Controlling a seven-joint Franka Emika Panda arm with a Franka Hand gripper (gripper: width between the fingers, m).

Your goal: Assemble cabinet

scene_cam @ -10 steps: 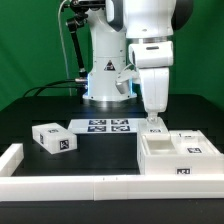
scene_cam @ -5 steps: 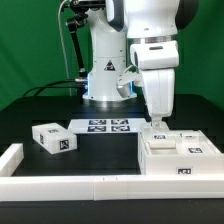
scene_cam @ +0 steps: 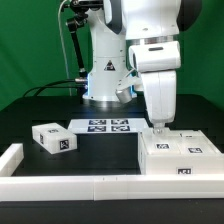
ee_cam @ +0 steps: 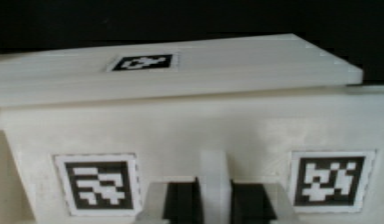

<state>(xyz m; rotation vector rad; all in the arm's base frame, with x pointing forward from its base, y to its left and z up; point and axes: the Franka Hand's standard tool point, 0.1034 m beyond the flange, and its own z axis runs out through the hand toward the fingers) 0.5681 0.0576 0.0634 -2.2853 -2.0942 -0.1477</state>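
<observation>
Exterior view: your gripper (scene_cam: 157, 128) stood down on the cabinet (scene_cam: 185, 158), which sat at the exterior view's right, by the border rail (scene_cam: 60, 186).
Wrist view: the jaws stood slightly apart with a white strip between them; you couldn't tell whether they were clamped on it.
Risk: a shallow hold could have let the part tilt or slip as you slid it into the cabinet.
</observation>
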